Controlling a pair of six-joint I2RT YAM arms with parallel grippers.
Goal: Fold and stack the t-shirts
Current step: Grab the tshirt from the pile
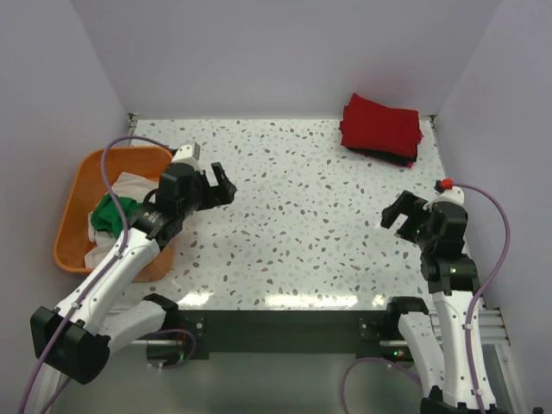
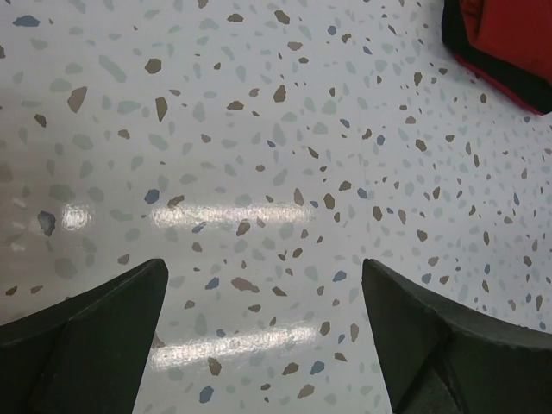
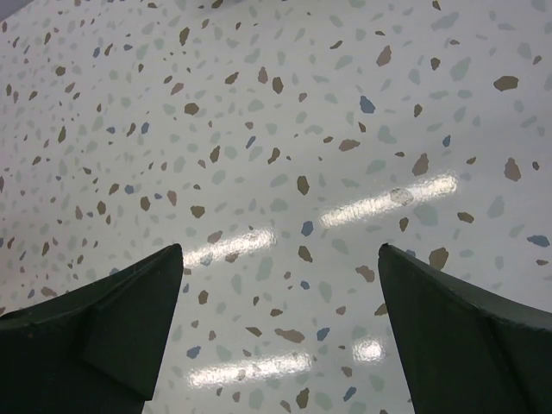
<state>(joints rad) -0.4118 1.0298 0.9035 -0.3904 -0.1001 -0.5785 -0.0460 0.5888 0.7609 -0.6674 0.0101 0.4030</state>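
Note:
A folded red t-shirt [image 1: 380, 123] lies on a folded black t-shirt [image 1: 398, 158] at the table's far right; the stack's corner shows in the left wrist view [image 2: 500, 39]. A green t-shirt [image 1: 114, 213] and an off-white t-shirt [image 1: 129, 185] lie crumpled in the orange basket [image 1: 76, 207] at the left. My left gripper [image 1: 219, 185] is open and empty above the table just right of the basket; the left wrist view [image 2: 263, 285] shows only bare table between its fingers. My right gripper [image 1: 402, 211] is open and empty at the right; the right wrist view [image 3: 280, 263] shows bare table.
The speckled white table [image 1: 293, 224] stretches between the arms. Grey walls close the back and sides. The basket stands at the table's left edge.

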